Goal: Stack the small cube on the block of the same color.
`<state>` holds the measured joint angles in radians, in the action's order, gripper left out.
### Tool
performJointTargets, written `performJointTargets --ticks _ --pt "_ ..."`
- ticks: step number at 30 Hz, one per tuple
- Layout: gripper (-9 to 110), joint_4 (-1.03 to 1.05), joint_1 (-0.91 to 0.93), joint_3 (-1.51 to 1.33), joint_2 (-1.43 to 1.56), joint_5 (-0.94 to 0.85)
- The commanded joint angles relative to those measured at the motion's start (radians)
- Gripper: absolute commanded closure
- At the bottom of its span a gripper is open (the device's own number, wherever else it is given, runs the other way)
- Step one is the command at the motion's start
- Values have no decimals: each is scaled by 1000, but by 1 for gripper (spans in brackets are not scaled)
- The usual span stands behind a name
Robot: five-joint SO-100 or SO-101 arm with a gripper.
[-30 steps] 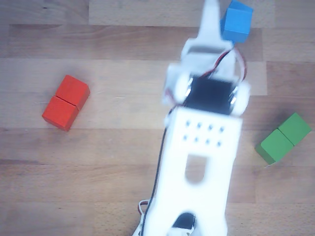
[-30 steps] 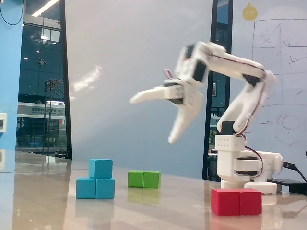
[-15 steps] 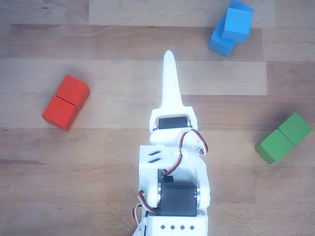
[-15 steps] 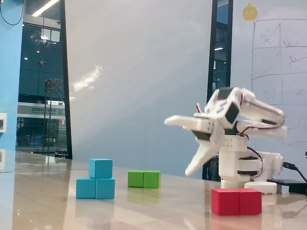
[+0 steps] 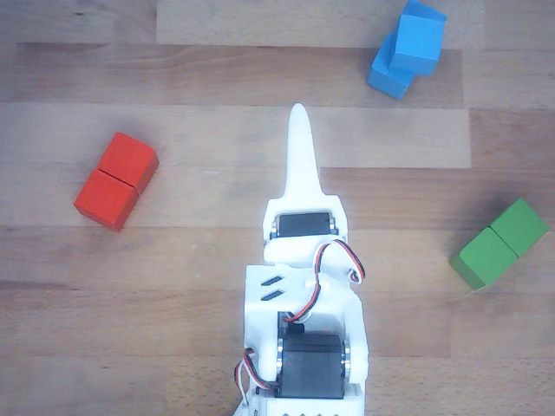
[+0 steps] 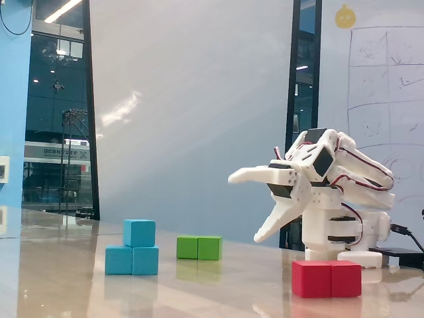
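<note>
The small cube [image 5: 418, 36] [image 6: 139, 232], light blue, rests on top of two light-blue cubes set side by side. My gripper [image 5: 301, 139] [image 6: 245, 208] is well clear of the stack, drawn back near the arm's base. It is open and holds nothing. The fixed view shows its fingers spread wide, one level and one angled down. In the other view only the upper finger [image 5: 300, 160] shows, pointing toward the far edge.
Two red cubes, side by side, lie left of the arm in the other view. Two green cubes, side by side, lie to its right there. The wooden table [image 5: 191, 286] carries all of them.
The arm pulled back from the blue stack and folded down toward its base, gripper open throughout. The small cube stayed on the two blue cubes.
</note>
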<state>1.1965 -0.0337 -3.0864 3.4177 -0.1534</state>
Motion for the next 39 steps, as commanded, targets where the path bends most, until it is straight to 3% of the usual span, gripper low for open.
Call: performJointTargets --ticks 1,7,11,17,39 --pt "76 2 -2 9 32 8" --pt "103 0 -2 9 32 8" --pt "98 2 0 9 32 8" --pt "102 0 0 9 32 8" --pt "101 0 -2 9 32 5"
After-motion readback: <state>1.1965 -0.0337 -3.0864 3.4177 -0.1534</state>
